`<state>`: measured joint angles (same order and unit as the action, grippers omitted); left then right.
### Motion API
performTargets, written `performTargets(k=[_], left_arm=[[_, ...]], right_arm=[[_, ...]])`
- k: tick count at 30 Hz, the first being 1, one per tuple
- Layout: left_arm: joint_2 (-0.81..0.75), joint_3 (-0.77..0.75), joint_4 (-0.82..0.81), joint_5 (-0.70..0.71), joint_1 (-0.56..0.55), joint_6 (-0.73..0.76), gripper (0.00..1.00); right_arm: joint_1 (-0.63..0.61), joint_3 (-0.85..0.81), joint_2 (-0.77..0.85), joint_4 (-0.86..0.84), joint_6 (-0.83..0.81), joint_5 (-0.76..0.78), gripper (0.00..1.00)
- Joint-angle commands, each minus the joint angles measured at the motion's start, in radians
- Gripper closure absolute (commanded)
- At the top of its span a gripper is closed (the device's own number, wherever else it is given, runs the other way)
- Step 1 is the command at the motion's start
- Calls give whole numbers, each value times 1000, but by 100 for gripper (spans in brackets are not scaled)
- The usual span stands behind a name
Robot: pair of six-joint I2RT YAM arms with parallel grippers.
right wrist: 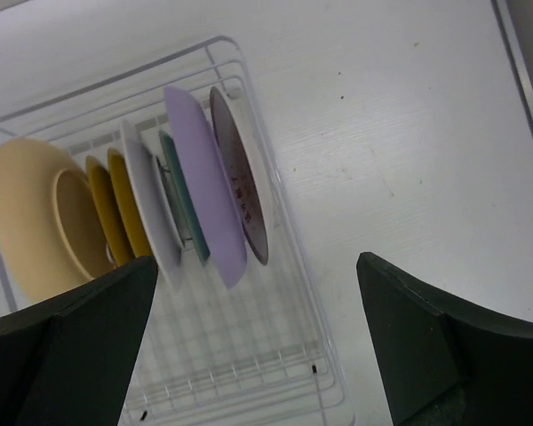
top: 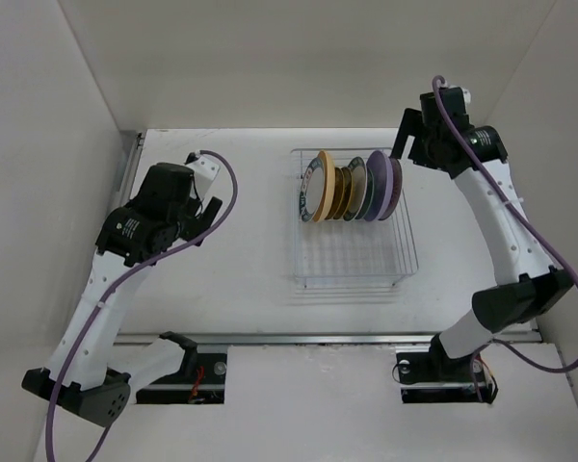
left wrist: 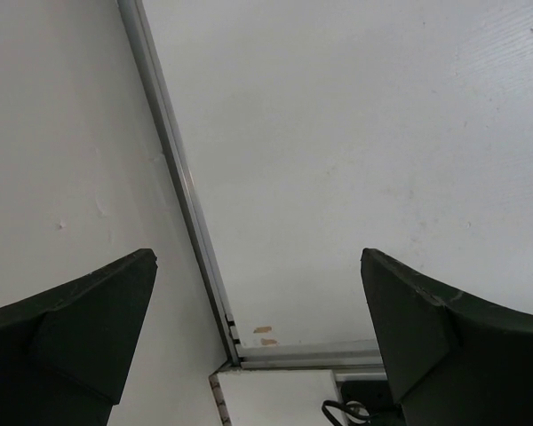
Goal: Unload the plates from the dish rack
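Plates (top: pixel 352 188) stand packed together in the dish rack (top: pixel 356 274), back wall (top: pixel 318 67) near.

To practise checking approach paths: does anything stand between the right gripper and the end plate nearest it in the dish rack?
Nothing visible does. The open right gripper looks onto the dark reddish plate ending the row; the lavender plate stands behind it.

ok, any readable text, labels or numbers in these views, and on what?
No legible text in any view.
Left arm: small pale mark on the dark wrist housing, too small to read.
Dark plate at the end of the row: reddish marks on its face, blurred; cannot tell if they are lettering or pattern.
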<state>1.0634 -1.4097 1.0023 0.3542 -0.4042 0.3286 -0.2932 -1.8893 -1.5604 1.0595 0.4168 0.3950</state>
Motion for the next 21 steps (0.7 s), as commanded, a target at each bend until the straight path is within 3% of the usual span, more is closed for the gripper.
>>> performTargets(k=[1, 4, 5, 8, 15, 19, 21], left_arm=[[-45, 12, -39, 52, -2, 16, 0], [-97, 86, -96, 92, -2, 55, 0], [-129, 131, -108, 92, -2, 65, 0], [-161, 193, -142, 129, -2, 89, 0], [-186, 224, -142, 173, -2, 109, 0], [-186, 204, -120, 186, -2, 87, 0], [-186, 204, -120, 186, -2, 87, 0]], right_arm=[[20, -57, -22, -53, -18, 28, 0], [40, -11, -67, -102, -18, 5, 17], [40, -1, -79, -116, -27, -8, 30], [40, 45, -127, -167, -27, -44, 44], [40, 102, -208, -248, -27, -24, 48], [40, 102, -244, -248, -18, 1, 57], [40, 137, -253, -268, -18, 1, 57]])
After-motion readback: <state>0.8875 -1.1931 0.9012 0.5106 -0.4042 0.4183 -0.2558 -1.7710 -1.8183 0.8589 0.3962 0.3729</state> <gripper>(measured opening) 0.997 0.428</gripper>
